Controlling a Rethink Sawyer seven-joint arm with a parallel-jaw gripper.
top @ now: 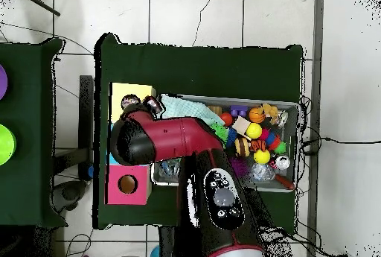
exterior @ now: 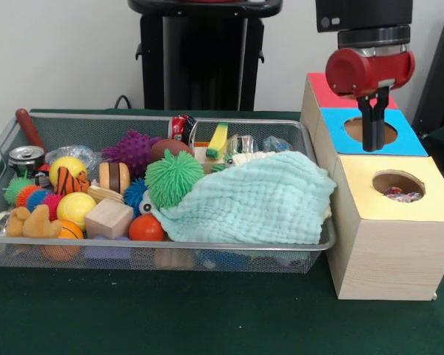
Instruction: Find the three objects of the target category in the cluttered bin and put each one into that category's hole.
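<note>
My gripper (exterior: 374, 145) hangs below its red wrist, near the border of the yellow section and the blue middle section of the wooden box. Its black fingers (exterior: 368, 124) are pressed together and I see nothing between them. The yellow near section has a hole (exterior: 398, 184) with something shiny and crinkled inside. The mesh bin (exterior: 281, 244) to the left holds a mint cloth (exterior: 255, 200), a green spiky ball (exterior: 174, 177), a purple spiky ball (exterior: 133, 150), a yellow ball (exterior: 75, 207) and a wooden cube (exterior: 109, 218). In the overhead view the red arm (top: 167, 141) hides the gripper and the blue section.
More clutter fills the bin: a silver can (exterior: 26, 157), a red can (exterior: 182, 127), an orange ball (exterior: 146, 228), a tan teddy (exterior: 33, 222). The pink far section (top: 128, 185) of the box shows its own hole. Green felt (exterior: 170, 318) covers the table.
</note>
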